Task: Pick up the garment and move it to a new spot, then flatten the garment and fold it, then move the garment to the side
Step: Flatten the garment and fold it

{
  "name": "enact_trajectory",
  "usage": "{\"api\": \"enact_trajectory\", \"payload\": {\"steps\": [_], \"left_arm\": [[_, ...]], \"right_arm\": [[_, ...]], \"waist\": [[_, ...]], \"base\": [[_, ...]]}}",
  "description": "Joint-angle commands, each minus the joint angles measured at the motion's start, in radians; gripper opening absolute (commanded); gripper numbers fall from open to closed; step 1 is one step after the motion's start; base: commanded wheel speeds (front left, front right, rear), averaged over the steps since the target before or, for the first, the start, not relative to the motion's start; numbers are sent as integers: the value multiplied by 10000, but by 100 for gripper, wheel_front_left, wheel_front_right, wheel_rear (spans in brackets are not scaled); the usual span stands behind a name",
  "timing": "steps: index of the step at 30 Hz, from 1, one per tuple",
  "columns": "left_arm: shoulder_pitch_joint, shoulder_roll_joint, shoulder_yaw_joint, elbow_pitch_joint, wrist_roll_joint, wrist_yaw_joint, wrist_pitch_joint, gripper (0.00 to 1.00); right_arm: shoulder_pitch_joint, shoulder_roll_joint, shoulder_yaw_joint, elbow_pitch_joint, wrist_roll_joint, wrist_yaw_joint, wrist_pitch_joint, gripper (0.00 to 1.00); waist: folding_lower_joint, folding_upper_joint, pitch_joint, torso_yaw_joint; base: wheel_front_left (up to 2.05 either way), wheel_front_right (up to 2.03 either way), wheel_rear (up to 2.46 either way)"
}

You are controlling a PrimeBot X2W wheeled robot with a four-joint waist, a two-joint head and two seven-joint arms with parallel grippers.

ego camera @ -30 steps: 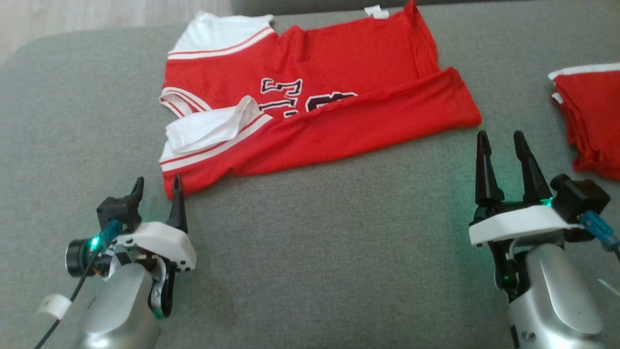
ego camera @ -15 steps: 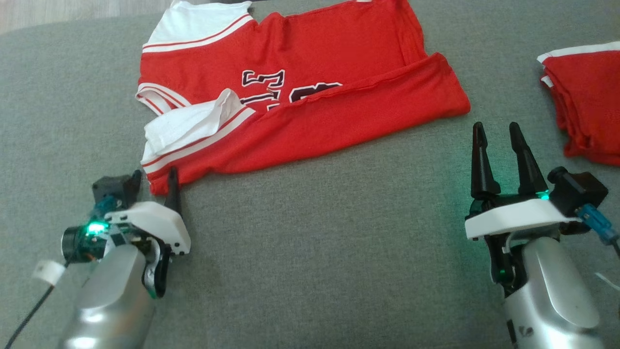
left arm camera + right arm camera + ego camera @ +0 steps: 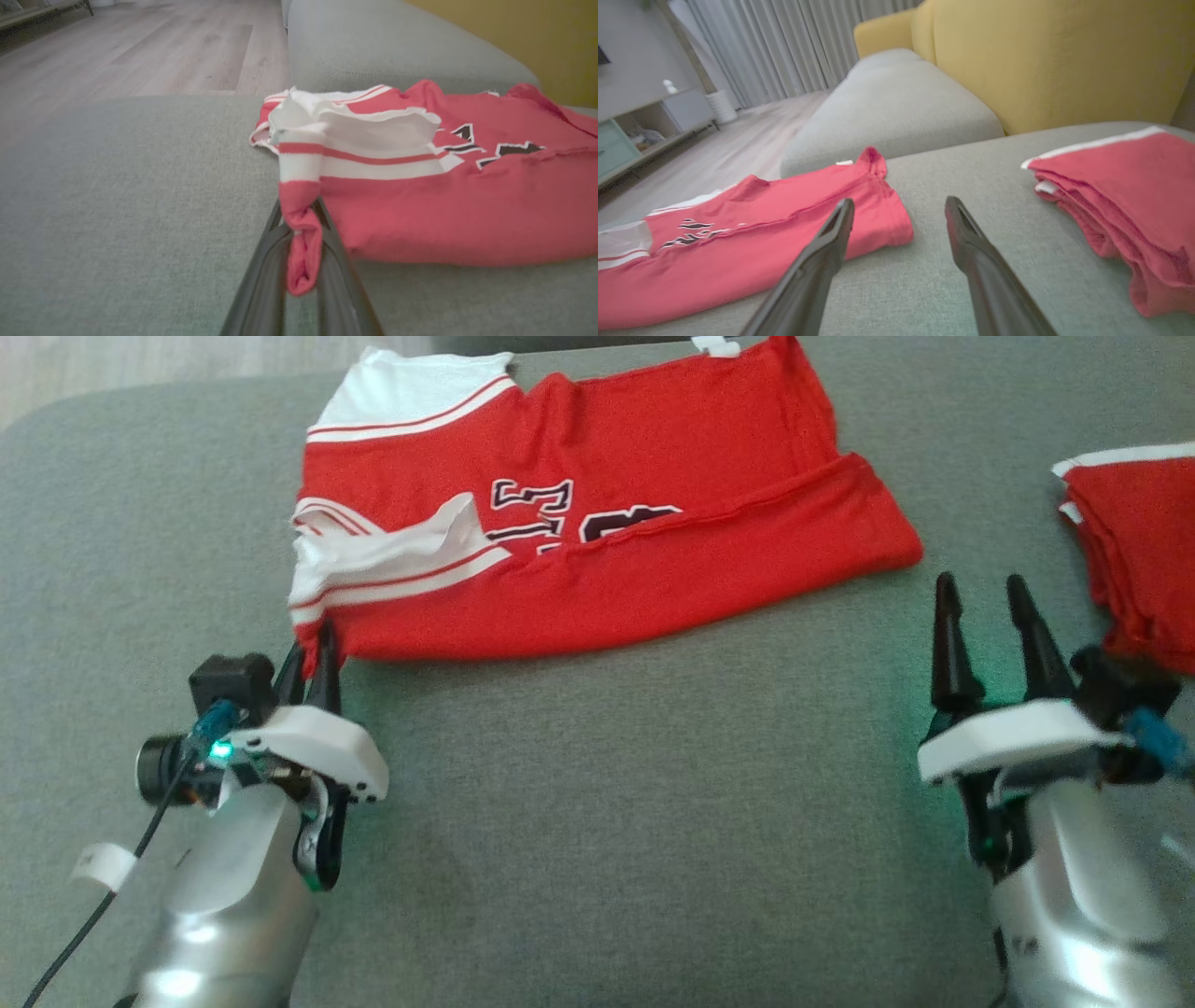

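one garment point(image 3: 653, 569) corner pinched in l gripper point(image 3: 313, 644), r gripper point(image 3: 980, 583) wide & empty near its hem

- Grey fabric cushion point(image 3: 597, 803): wide, woven texture, rounded far-left corner.
- Red jersey point(image 3: 709, 569) lies on the cushion, on the far half and left of centre, spread lengthwise across the head view.
- The jersey's near long edge is folded over its middle, half covering the dark white-edged lettering point(image 3: 537, 509).
- White sleeves with red stripes sit at the jersey's left end. Its near-left corner looks bunched and raised a little off the cushion; the rest lies flat.
- A folded red pile point(image 3: 1134, 551) with white trim along its far edge lies at the cushion's right side, well apart from the jersey. Which kind of garment it is can't be told.
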Motion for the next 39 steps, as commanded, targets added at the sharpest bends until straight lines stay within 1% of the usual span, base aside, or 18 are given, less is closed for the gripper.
{"api": "enact_trajectory", "payload": {"steps": [1,4,10,14,20,21,22,25,29,32,39], "left_arm": [[-394,238,252,-471,111,-45,-214,0],[-482,211,165,-944,170,-80,-315,0],[-501,154,-139,-1735,319,-83,-152,0],[-490,116,-304,-2175,386,-64,-59,0],[-438,116,-450,-2518,421,-14,35,0],[-414,134,-469,-2539,427,0,62,0],[-388,158,-482,-2556,430,14,78,0],[-289,265,-515,-2522,444,60,148,0],[-47,454,-539,-2402,419,108,287,0],[117,583,-575,-2332,420,112,382,0],[898,1073,-740,-2209,363,54,830,0]], "right_arm": [[-723,7,15,-72,-168,-9,280,100],[-1472,7,-341,596,-523,-9,967,100],[-3065,7,-1096,2647,-1188,-9,2378,100],[-3830,7,-1691,4026,-2419,-9,3076,100],[-4314,7,-2196,5298,-3906,-9,3633,100],[-4344,7,-2242,5436,-4101,-9,3700,39],[-4364,7,-2258,5543,-4319,-9,3745,1],[-4399,7,-2344,5738,-4745,-9,3711,0],[-4324,7,-2482,5801,-4997,-9,3307,0],[-4259,7,-2458,5951,-4849,-9,3076,0],[-3632,7,-2459,6196,-4360,-9,2610,0]], "waist": [[0,0,-5,137],[0,0,43,314],[0,0,218,704],[0,0,366,947],[0,0,464,1189],[0,0,457,1201],[0,0,443,1206],[0,0,331,1170],[0,0,36,1008],[0,0,-157,900],[0,0,-1066,529]], "base": [[0,0,0],[0,0,0],[0,0,0],[0,0,0],[0,0,0],[0,0,0],[0,0,0],[0,0,0],[0,0,0],[0,0,0],[0,0,0]]}}
